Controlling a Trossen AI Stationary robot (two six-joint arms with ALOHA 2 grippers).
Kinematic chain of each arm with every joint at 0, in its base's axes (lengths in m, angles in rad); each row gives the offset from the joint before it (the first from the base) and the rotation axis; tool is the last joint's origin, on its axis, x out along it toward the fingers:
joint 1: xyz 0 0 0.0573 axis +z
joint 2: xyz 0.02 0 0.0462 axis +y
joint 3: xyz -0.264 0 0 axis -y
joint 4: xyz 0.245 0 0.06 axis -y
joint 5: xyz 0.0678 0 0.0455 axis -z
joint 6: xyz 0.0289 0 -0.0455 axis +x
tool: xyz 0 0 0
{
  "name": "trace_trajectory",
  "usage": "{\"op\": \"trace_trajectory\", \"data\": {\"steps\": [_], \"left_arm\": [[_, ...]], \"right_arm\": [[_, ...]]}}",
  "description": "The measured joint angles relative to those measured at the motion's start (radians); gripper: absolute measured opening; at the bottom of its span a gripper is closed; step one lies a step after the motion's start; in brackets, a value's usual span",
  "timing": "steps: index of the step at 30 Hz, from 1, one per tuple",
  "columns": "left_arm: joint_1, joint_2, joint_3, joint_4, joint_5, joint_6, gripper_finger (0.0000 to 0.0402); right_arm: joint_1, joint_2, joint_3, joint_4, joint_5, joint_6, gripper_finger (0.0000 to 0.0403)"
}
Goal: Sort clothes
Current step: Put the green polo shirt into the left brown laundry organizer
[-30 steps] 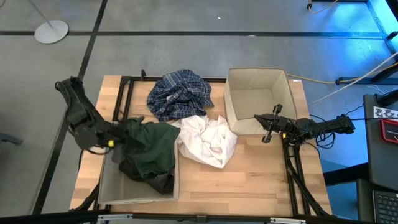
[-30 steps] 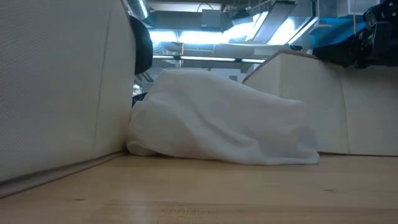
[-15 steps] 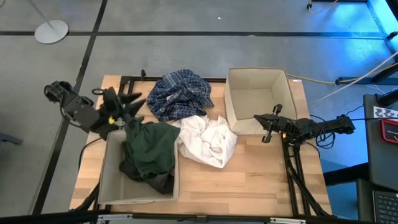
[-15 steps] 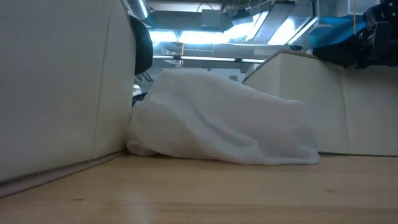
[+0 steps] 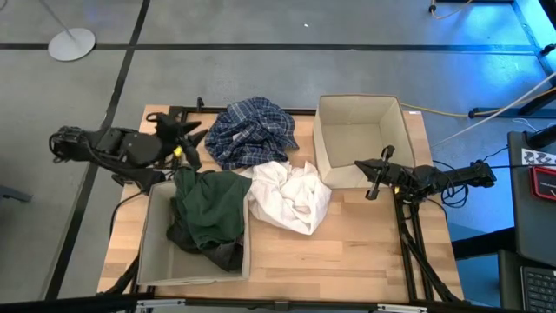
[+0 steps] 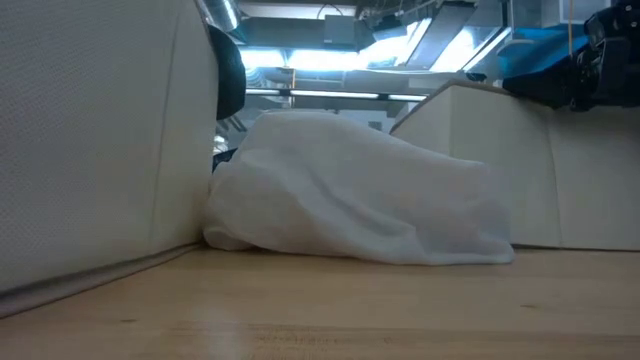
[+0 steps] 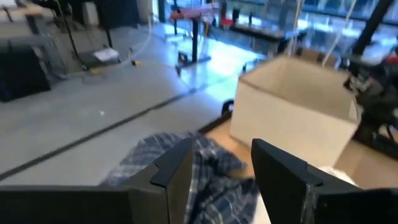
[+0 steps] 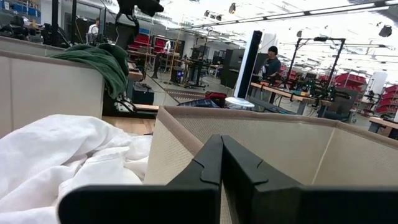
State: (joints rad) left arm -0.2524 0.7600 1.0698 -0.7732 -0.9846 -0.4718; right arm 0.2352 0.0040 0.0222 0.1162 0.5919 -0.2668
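Note:
My left gripper point(image 5: 187, 139) is open above the table's far left, pointing at the blue-and-white plaid shirt point(image 5: 252, 130). That shirt point(image 7: 214, 186) shows past its spread fingers point(image 7: 222, 149), which hold nothing. A dark green piece point(image 5: 213, 207) lies in the left bin point(image 5: 148, 252), draped over its far wall, on top of a dark grey-black piece point(image 5: 224, 254). A white piece point(image 5: 291, 196) is heaped on the table between the bins point(image 6: 350, 190). My right gripper point(image 5: 375, 181) waits shut at the near wall of the right bin point(image 5: 360, 130).
The right bin point(image 8: 280, 134) stands at the far right with nothing showing in it. A dark frame point(image 5: 169, 130) runs along the table's left and far edges. Bare wood point(image 5: 347, 252) lies along the near edge. A person point(image 8: 272, 62) stands far off in the room.
My left gripper has risen from over the left bin and swung toward the table's far edge, rolling and turning until it points at the plaid shirt. The dark green piece stays in the bin. My right arm has kept still.

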Motion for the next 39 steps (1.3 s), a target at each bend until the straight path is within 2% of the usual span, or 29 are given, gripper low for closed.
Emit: {"op": "trace_trajectory", "data": {"steps": [5, 10, 12, 16, 19, 21, 25, 32, 39], "left_arm": [[0.092, 0.022, -0.001, -0.005, 0.145, -0.011, 0.0183], [0.19, 0.05, -0.001, -0.03, 0.345, -0.046, 0.0224], [0.213, 0.052, -0.001, -0.09, 0.408, -0.103, 0.023], [0.237, 0.053, 0.0, -0.308, 0.543, -0.29, 0.0233], [0.24, 0.062, 0.0, -0.471, 0.57, -0.417, 0.0233], [0.24, 0.065, 0.0, -0.523, 0.584, -0.465, 0.0233], [0.241, 0.064, 0.0, -0.487, 0.663, -0.491, 0.0233], [0.24, 0.057, 0.0, -0.353, 0.774, -0.424, 0.0233], [0.238, 0.096, 0.0, -0.588, 0.798, -0.5, 0.0233]], "right_arm": [[0.0, 0.0, 0.0, -0.002, 0.0, -0.008, 0.0012], [0.0, 0.0, 0.0, -0.006, 0.0, -0.009, 0.0012], [0.0, 0.0, 0.0, -0.006, 0.0, -0.011, 0.0012], [0.0, 0.0, 0.0, -0.007, 0.0, -0.011, 0.0012], [0.0, 0.0, 0.0, -0.011, 0.0, -0.011, 0.0012], [0.0, 0.0, 0.0, -0.012, 0.0, -0.011, 0.0012], [0.0, 0.0, 0.0, -0.011, 0.0, -0.011, 0.0012], [0.0, 0.0, 0.0, -0.009, 0.0, -0.011, 0.0012], [0.0, 0.0, 0.0, -0.009, 0.0, -0.011, 0.0012]]}}
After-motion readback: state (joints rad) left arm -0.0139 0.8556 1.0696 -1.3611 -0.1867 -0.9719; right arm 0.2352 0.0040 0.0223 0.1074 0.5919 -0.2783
